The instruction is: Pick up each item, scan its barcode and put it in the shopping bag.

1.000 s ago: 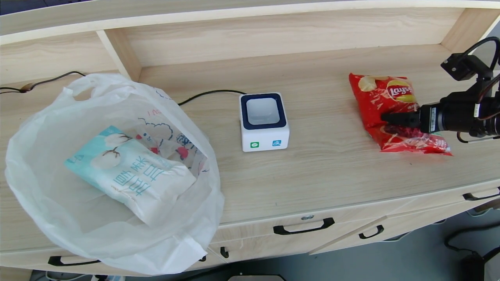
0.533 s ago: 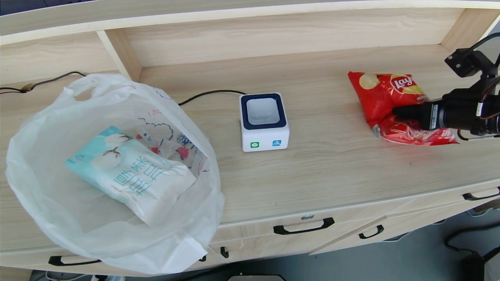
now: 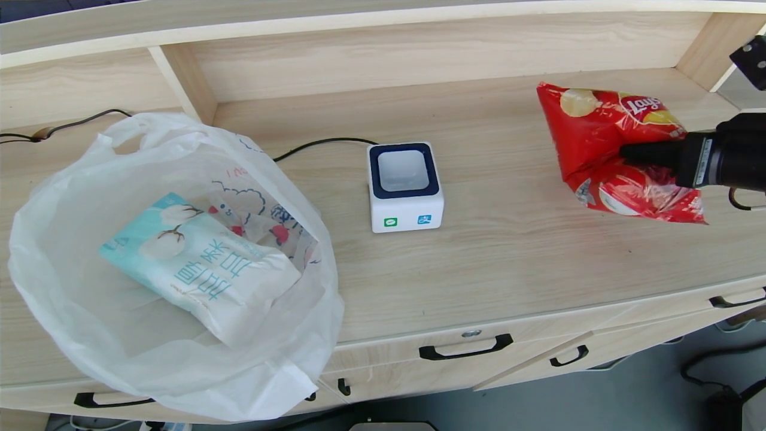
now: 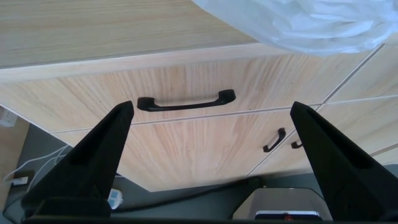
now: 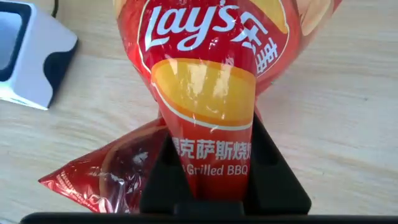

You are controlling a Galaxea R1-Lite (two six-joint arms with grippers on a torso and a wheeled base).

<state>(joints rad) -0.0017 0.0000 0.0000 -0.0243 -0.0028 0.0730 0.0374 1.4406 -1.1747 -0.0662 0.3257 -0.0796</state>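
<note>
Right gripper (image 3: 625,154): it is coming in from the right edge of the head view, and its jaws are pinching shut on the chip bag, with only the squeezed foil between them. In the right wrist view (image 5: 214,163) the two black fingers (image 5: 165,171) are pressing the bag's middle into a narrow waist.

Chip bag (image 3: 598,134): the red bag is sitting in the upper right of the head view, over the wooden counter (image 3: 508,257), and is bulging on both sides of the grip. Whether its lower corner is touching the counter I cannot tell. In the right wrist view (image 5: 205,74) its printed front is facing the camera.

Left gripper (image 4: 211,109): its jaws are standing wide apart and are gripping nothing. It is hanging in front of a drawer handle (image 4: 185,102), higher than the counter edge.

Scanner (image 3: 406,185): the white box is sitting at the centre of the head view, well apart from the chip bag, with its window facing up.

Shopping bag (image 3: 72,179): it is lying open at the left of the head view, and a pale blue tissue pack (image 3: 197,266) is resting inside it.
</note>
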